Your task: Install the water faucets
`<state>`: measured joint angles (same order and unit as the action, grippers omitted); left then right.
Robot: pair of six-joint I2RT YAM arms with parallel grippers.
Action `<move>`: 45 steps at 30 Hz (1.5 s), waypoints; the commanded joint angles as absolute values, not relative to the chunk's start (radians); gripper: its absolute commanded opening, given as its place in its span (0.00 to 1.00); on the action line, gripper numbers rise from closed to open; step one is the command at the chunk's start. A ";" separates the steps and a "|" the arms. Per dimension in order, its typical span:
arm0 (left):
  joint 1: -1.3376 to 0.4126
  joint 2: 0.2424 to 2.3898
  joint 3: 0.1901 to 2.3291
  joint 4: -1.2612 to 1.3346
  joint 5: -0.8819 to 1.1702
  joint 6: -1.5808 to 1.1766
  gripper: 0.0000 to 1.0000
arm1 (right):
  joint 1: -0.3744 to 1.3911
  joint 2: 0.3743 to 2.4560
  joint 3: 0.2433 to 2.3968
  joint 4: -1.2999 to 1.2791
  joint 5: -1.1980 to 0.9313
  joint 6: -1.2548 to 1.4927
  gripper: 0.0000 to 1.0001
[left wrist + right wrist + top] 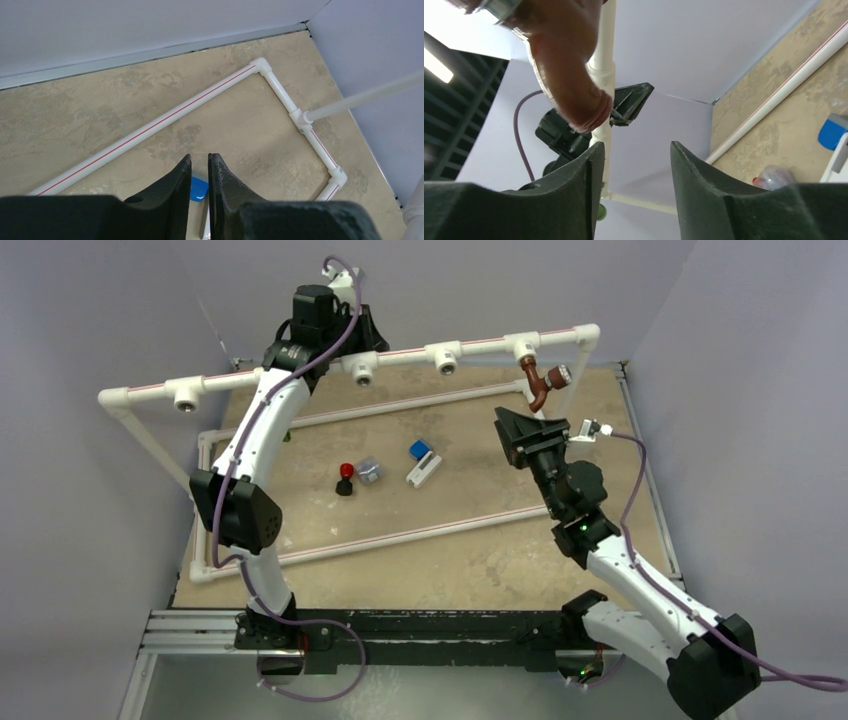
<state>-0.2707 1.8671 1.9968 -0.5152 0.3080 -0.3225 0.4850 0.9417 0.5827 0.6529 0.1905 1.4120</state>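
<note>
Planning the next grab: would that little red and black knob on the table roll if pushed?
The red and black knob is small, so probably light and easily shoved. It looks rounded, so it may well roll rather than slide.

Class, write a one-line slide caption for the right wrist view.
Open right gripper close to the reddish-brown faucet, white pipe behind it.

White arms (pixel 262 420), black joints (pixel 245 512) (purple cables (pixel 812 680))
</note>
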 commanded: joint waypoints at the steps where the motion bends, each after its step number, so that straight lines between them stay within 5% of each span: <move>1: -0.264 1.913 1.955 -0.531 0.346 -0.324 0.17 | 0.482 0.883 0.610 0.600 0.210 1.295 0.57; 22: -0.263 1.912 1.954 -0.538 0.345 -0.315 0.17 | 0.482 0.690 0.838 0.263 0.373 0.174 0.82; 38: -0.262 1.914 1.953 -0.537 0.363 -0.321 0.17 | 0.482 0.717 1.056 -0.033 0.156 -0.895 0.82; 45: -0.258 1.916 1.952 -0.535 0.370 -0.322 0.17 | 0.494 0.721 0.992 -0.051 0.328 -1.304 0.85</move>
